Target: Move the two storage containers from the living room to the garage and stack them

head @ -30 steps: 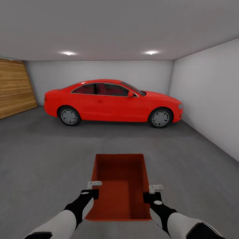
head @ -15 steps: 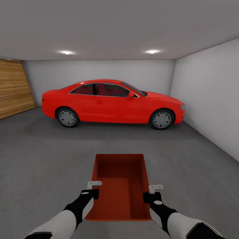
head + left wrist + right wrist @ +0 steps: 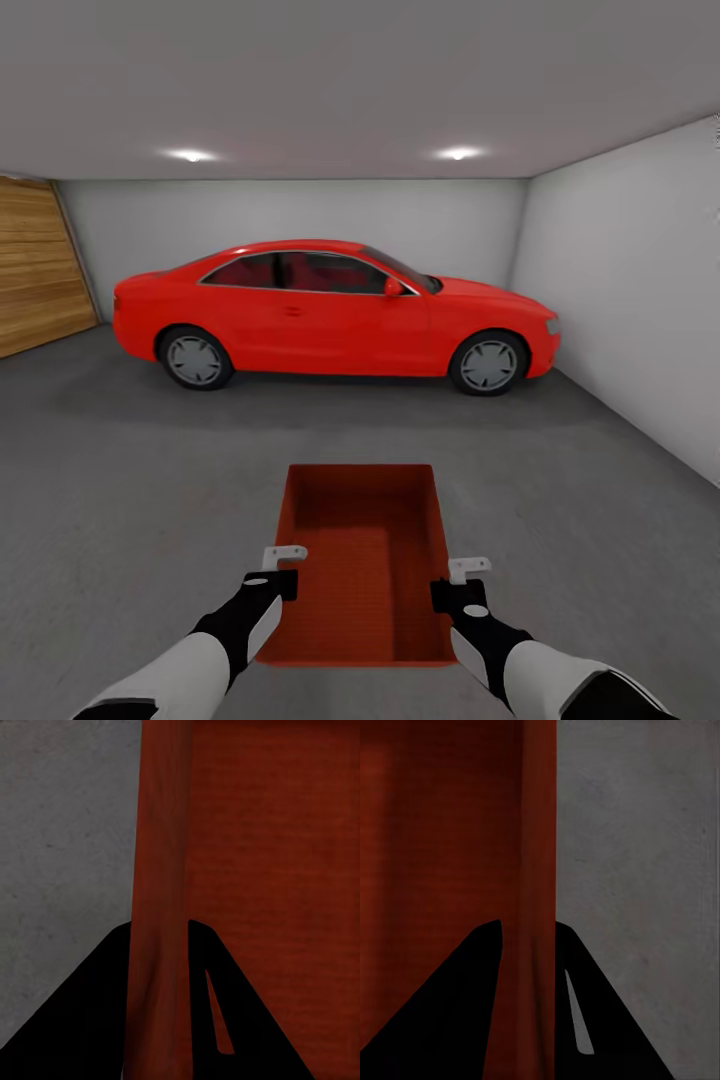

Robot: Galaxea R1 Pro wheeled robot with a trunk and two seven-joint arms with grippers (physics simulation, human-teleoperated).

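I had the storage container pinched by both long walls — left gripper and right gripper each clamped on one — its long axis pointing at the red car, above the floor.

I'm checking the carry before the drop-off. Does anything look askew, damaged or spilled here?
Nothing stands out. The storage container sits level and square between the left end effector and right end effector, each pinching a side wall. It looks empty and intact, above bare concrete floor. The red car is parked well ahead.
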